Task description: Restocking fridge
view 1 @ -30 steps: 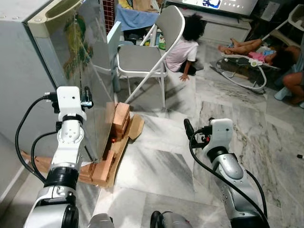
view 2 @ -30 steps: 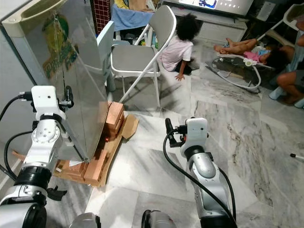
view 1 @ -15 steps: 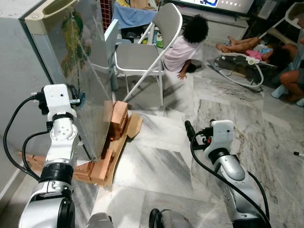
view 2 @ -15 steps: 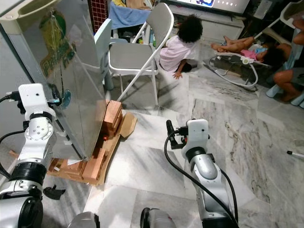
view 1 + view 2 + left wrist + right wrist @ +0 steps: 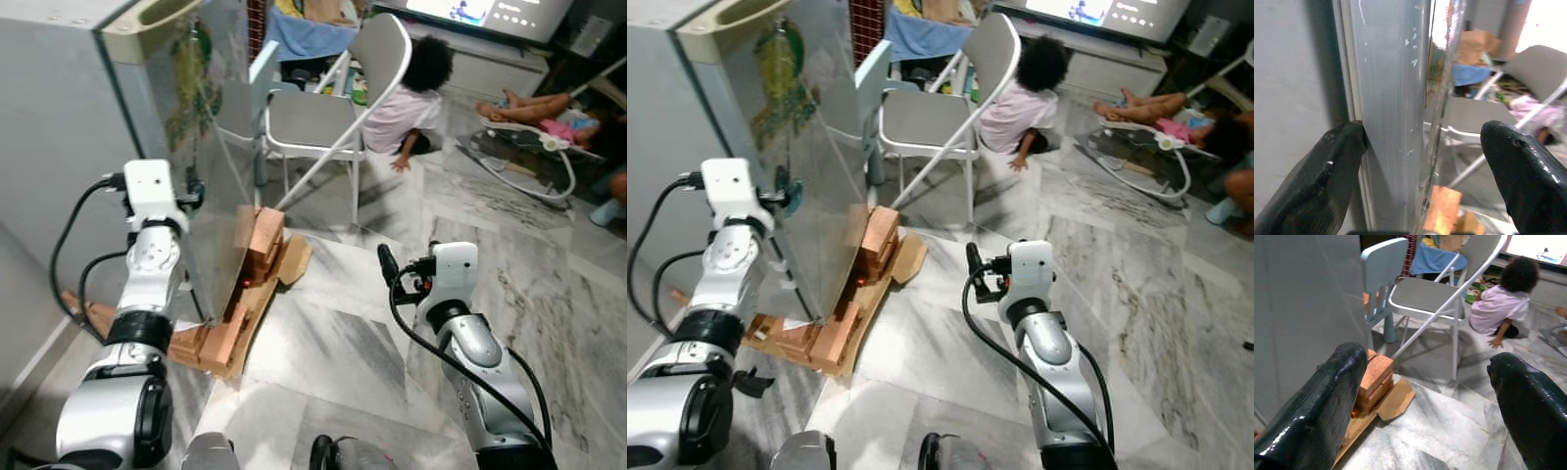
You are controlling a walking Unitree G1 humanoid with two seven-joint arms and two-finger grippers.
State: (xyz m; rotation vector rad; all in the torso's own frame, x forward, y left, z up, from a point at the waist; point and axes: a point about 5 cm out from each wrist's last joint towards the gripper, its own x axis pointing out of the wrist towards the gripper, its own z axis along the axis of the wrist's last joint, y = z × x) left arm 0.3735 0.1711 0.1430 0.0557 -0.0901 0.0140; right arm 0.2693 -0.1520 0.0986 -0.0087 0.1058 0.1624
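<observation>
Ahead of my left claw [image 5: 188, 188], in the head views, stood the grey fridge [image 5: 69, 108], its door [image 5: 211, 127] with the faded sticker running away from me on edge, and my claw had its fingers at the door's near vertical edge; my right claw [image 5: 387, 264] hung well off to the other side over the marble floor [image 5: 333, 343], idle and far from the door. Below my left claw the fridge sat on bricks [image 5: 257, 245] and cardboard, and beyond it were a folding chair [image 5: 328, 108] and a small blue chair [image 5: 867, 88], with a child sitting on the floor past them. Along my left wrist's view, my two fingers [image 5: 1337, 166] were spread apart with the door's edge standing upright between them: one fingertip lay in the seam against the fridge body, the other stood off on the door's outer face, not yet touching it. I judged that the coming move turned on this: the edge's long axis ran vertical, straight across my grip line, so only the left arm was placed to pull. Along my right wrist's view, my fingers [image 5: 1322, 401] were also spread wide, holding nothing, with the bricks and chairs beyond them.
</observation>
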